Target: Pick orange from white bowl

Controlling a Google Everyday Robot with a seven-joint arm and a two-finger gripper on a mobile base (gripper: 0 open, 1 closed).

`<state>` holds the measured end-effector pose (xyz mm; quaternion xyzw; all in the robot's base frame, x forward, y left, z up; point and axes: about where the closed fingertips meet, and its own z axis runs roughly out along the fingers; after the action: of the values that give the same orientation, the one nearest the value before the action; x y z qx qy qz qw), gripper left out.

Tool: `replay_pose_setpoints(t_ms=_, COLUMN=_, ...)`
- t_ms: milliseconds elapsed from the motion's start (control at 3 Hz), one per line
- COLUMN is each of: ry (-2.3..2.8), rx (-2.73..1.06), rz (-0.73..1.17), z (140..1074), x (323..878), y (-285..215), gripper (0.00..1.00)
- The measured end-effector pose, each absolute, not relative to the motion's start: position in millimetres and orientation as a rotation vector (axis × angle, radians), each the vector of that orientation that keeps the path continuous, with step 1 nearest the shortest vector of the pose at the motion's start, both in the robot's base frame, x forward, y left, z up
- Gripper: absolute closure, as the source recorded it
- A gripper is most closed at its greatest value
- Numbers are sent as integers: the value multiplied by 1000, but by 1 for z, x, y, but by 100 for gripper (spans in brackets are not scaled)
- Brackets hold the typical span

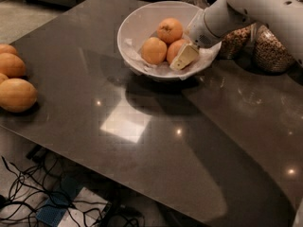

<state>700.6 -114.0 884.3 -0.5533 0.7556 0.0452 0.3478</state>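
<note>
The white bowl (132,25) stands at the back middle of the dark table, lined with crumpled white paper. Three oranges lie in it. The deepest reddish orange (174,48) is at the right, partly hidden by my gripper (181,56). The paler orange (154,50) lies to its left, and the one with a dark stem dimple (169,30) behind. My white arm comes in from the upper right, and the gripper is down inside the bowl against the reddish orange's right front side.
Several more oranges (16,94) lie at the table's left edge. Two glass jars of grain (270,51) stand behind the arm at the right. The table's front edge runs diagonally, with cables (28,193) on the floor below.
</note>
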Motion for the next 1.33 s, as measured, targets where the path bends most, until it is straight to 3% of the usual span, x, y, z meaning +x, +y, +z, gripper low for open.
replay_pose_setpoints(t_ms=333, ry=1984, rx=-1440, rz=117, z=873, x=705, y=-111, gripper=25)
replay_pose_setpoints(t_ms=667, ry=2002, rx=-1451, rz=128, z=862, x=708, y=-105, gripper=35)
replay_pose_setpoints(t_ms=1333, ry=2013, rx=-1450, rz=134, z=858, x=710, y=-104, gripper=77)
